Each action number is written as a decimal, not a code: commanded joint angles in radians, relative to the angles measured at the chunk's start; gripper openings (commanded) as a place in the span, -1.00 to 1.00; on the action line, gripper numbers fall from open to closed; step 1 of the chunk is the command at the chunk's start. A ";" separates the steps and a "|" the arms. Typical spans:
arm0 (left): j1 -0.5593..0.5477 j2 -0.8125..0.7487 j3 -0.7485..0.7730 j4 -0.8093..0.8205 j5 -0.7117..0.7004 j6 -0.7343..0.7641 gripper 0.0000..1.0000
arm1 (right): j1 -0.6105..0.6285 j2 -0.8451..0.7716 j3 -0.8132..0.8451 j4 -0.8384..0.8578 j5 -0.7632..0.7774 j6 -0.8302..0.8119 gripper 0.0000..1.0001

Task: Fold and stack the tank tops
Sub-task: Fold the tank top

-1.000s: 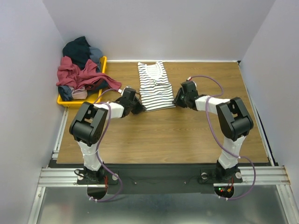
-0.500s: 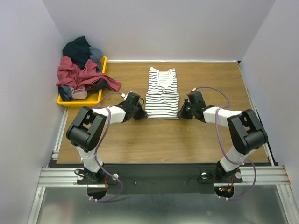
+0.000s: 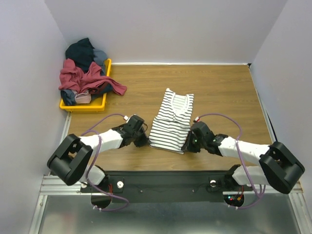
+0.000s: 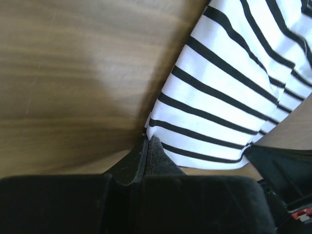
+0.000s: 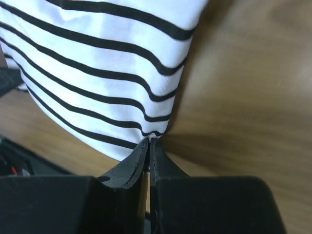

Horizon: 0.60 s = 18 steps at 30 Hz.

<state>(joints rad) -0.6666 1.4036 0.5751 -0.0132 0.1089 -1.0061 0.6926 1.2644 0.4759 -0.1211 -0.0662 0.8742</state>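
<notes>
Near the front edge of the table, the left gripper and right gripper each pinch one hem corner of the striped tank top.

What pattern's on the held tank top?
The tank top: white with thin dark stripes; clearest in left wrist view.

Boxed in on three sides by plain pale lilac-grey walls. Floored with a brown wood-grain laminate tabletop, edged at left and front by silver slotted aluminium rails. Fronted by dull grey sheet metal. Lit softly, evenly.
</notes>
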 commanded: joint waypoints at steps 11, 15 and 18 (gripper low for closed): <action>-0.024 -0.092 -0.092 -0.105 0.006 0.031 -1.00 | 0.051 -0.123 -0.011 -0.147 0.088 0.089 0.19; -0.031 -0.121 -0.107 -0.103 0.015 0.035 -1.00 | 0.054 -0.161 -0.063 -0.161 0.072 0.137 0.23; -0.041 -0.129 -0.115 -0.099 0.017 0.031 -1.00 | 0.070 -0.217 -0.102 -0.195 0.072 0.177 0.22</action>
<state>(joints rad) -0.6933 1.2922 0.4908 -0.0490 0.1307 -1.0000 0.7441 1.0969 0.4171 -0.2325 -0.0074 0.9970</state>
